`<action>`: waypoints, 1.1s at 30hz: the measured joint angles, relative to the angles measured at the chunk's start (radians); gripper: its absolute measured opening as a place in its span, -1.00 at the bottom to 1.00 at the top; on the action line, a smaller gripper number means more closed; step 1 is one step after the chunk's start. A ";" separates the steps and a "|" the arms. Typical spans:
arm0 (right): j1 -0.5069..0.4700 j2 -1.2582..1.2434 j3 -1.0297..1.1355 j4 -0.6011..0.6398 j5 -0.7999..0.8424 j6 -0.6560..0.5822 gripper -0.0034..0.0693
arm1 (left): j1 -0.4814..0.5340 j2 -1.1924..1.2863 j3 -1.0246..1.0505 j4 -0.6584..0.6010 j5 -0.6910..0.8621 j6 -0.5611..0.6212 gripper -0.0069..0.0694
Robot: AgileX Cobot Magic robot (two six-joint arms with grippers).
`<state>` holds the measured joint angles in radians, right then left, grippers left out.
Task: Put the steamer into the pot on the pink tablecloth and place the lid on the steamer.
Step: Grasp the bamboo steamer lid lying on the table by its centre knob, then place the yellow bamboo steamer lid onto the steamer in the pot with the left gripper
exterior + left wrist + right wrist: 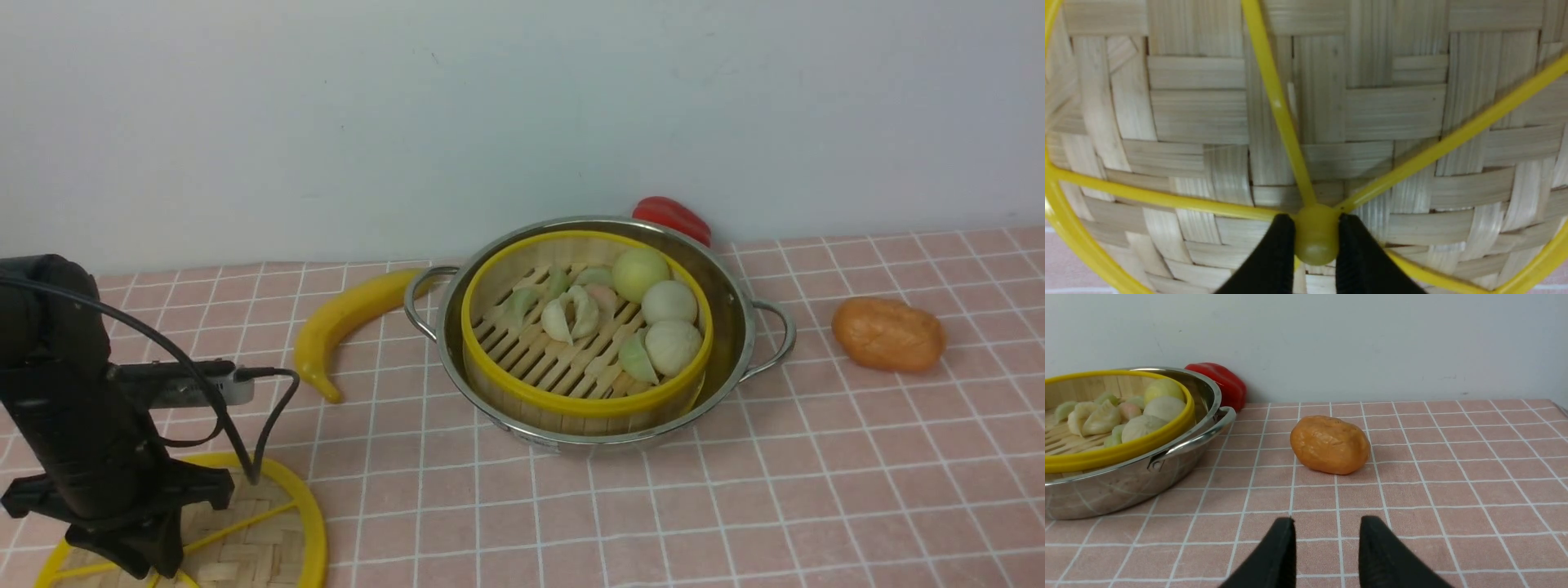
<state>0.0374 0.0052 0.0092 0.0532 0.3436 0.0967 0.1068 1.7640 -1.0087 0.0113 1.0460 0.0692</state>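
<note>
Lower left: my left gripper [1316, 236] pinches the lid [261, 545] by its middle (frame's bottom edge cuts it). Steamer [571, 404] sits in pot [731, 298], centre. Right gripper [1327, 535] spread, empty; bare pink tablecloth [775, 506] lower right.

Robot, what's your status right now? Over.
Left end effector clamped on lid hub. Right end effector open, empty. Steamer sits in pot, uncovered. Banana left of pot, likely no obstacle.

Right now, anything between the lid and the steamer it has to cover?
Nothing visible. Bare pink tablecloth lies between the lid and the steamer in the pot; the banana sits beside that path, further back.
</note>
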 joint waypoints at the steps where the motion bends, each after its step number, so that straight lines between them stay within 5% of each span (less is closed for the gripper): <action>1: 0.000 0.000 0.000 0.000 0.000 0.000 -0.25 | 0.000 0.000 -0.002 0.000 0.002 0.015 -0.51; 10: 0.000 0.000 0.000 0.000 0.000 0.000 -0.25 | -0.022 -0.095 -0.202 -0.047 0.046 0.177 -0.51; 19: 0.000 0.000 0.000 0.000 0.000 0.000 -0.25 | -0.273 -0.154 -0.602 -0.162 0.158 0.443 -0.51; 27: 0.000 0.000 0.000 0.000 0.000 0.000 -0.25 | -0.575 0.001 -0.744 -0.011 0.162 0.741 -0.51; 33: 0.000 0.000 0.000 0.000 0.000 0.000 -0.25 | -0.653 0.145 -0.815 0.092 0.101 0.785 -0.51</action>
<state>0.0374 0.0052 0.0092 0.0532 0.3436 0.0970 -0.5467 1.9089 -1.8234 0.1032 1.1467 0.8547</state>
